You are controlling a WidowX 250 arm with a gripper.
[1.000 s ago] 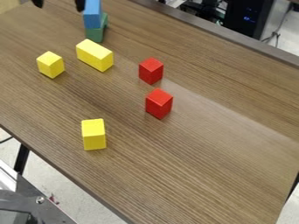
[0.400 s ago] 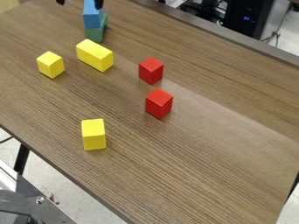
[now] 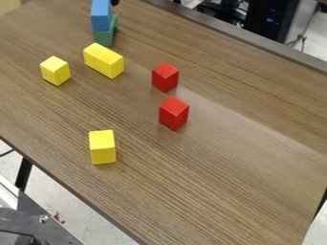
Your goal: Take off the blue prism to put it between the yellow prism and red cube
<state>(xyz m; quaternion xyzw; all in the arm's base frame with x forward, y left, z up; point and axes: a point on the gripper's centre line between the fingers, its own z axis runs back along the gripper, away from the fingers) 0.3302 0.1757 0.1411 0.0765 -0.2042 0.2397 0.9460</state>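
In the camera view, we see the end effector (image 3: 115, 2) at the top edge, to the left of the middle, as a small dark bit beside the right side of the blue prism (image 3: 101, 16). Too little of it shows for us to tell whether it is wide or narrow, or whether it has hold of anything. The blue prism sits on top of the green block (image 3: 103, 38), which rests on the bench (image 3: 236, 158) near its far edge.

Just on our side of that stack we have the yellow prism (image 3: 103, 61), lying on its long side and set at a slant. Left of it, a little apart, is the small yellow block (image 3: 55, 71). To its right, with bare wood between, stands the far red cube (image 3: 165, 77); the near red cube (image 3: 174, 113) is close to that one, nearer to us and slightly to the right, and the two do not touch. Well apart from all of these, low and left of centre, stands the front yellow block (image 3: 103, 147). The gap between the yellow prism and the far red cube holds nothing of ours, and the blue prism is on its green support.

Beyond the bench, at the upper right, we see a black case (image 3: 271, 21) with blue lights. A metal part (image 3: 41, 225) fills the lower left corner, over the pale floor (image 3: 48, 191).
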